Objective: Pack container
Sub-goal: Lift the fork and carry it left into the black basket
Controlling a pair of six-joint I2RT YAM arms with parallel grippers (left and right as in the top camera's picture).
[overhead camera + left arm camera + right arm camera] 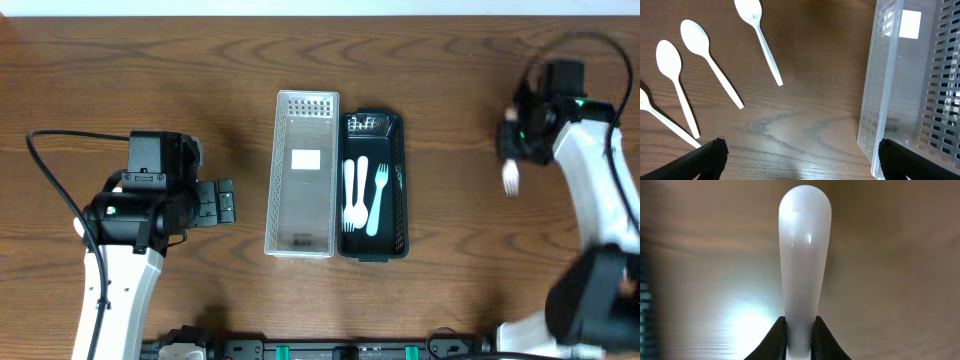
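Observation:
A clear perforated container stands mid-table, and a black container touches its right side. White forks lie in the black one. Over the right of the table my right gripper is shut on a white fork, tines toward the front. The right wrist view shows its rounded handle pinched by my right gripper. My left gripper stands open just left of the clear container. In the left wrist view nothing lies inside my left gripper. Several white spoons lie on the wood.
The two containers sit side by side on a brown wooden table. The left arm's body hides the spoons from the overhead camera. Cables run from both arms along the table's left and right sides.

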